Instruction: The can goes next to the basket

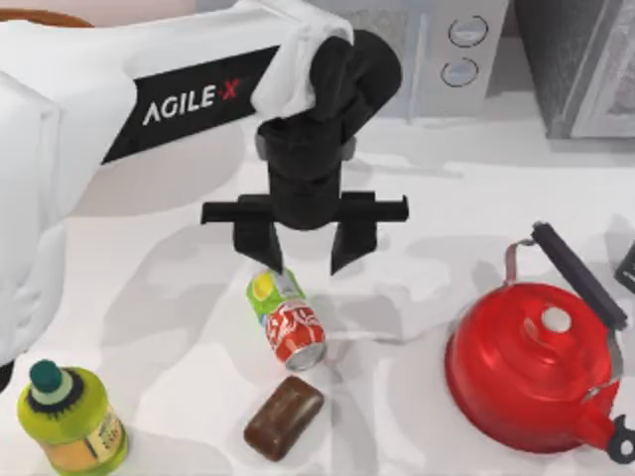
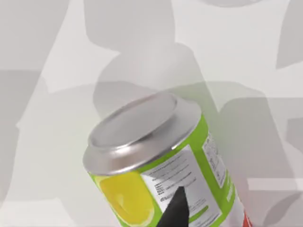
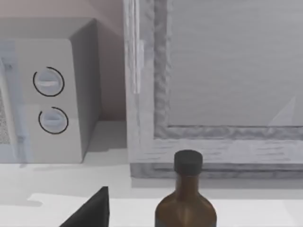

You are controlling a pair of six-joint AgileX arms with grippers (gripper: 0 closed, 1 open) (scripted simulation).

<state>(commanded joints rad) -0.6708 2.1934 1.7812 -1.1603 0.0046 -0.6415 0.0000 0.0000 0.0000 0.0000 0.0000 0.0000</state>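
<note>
While the can (image 1: 286, 318) lies on its side on the table (image 1: 417, 258), left of the red kettle (image 1: 531, 369), the top view shows the left gripper (image 1: 306, 250) spread just above its green end; it should likely descend straddling the body before closing. From the left wrist view, the silver end (image 2: 142, 130) sits off-centre, so centring helps. Across the right wrist view, a brown bottle (image 3: 186, 198) stands before a large grey-framed box; whether that arm's gripper is spread or closed cannot be told.

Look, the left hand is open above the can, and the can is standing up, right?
Not quite. In the top view the left hand is open just above the can, but the can is lying on its side on the table, not standing up.
</note>
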